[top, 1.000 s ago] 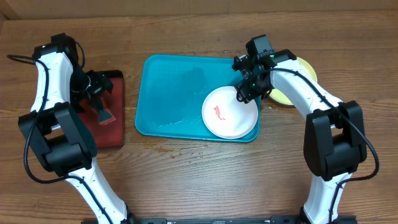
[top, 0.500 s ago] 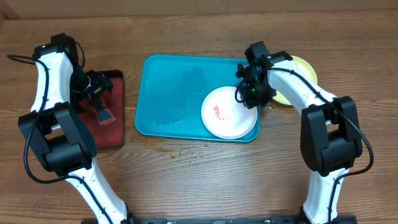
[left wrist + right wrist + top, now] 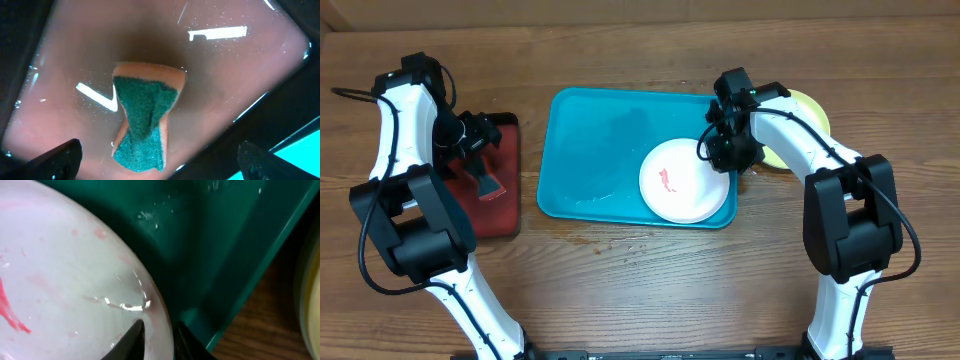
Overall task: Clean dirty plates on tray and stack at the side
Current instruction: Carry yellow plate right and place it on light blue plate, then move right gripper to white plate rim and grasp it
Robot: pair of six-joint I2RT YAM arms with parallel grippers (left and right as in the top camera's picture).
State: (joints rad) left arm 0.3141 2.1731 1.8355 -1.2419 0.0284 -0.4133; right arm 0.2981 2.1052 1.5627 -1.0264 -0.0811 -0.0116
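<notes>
A white plate [image 3: 682,185] with a red smear lies in the right part of the teal tray [image 3: 590,140]. My right gripper [image 3: 725,158] is partly open around its right rim, one finger inside and one outside, as the right wrist view shows [image 3: 159,337] on the plate [image 3: 60,280]. A yellow-green plate [image 3: 810,108] lies on the table right of the tray, partly hidden by the right arm. No light blue plate is in view. My left gripper [image 3: 478,160] is open above a green-and-orange sponge [image 3: 145,120].
The sponge [image 3: 490,185] lies on a small dark red tray [image 3: 505,215] left of the teal tray. Water drops lie on the teal tray's floor [image 3: 215,245]. Bare wooden table surrounds both trays.
My right gripper came down onto the white plate's right rim and partly closed around it. The plate shifted slightly left. The left arm has not moved.
</notes>
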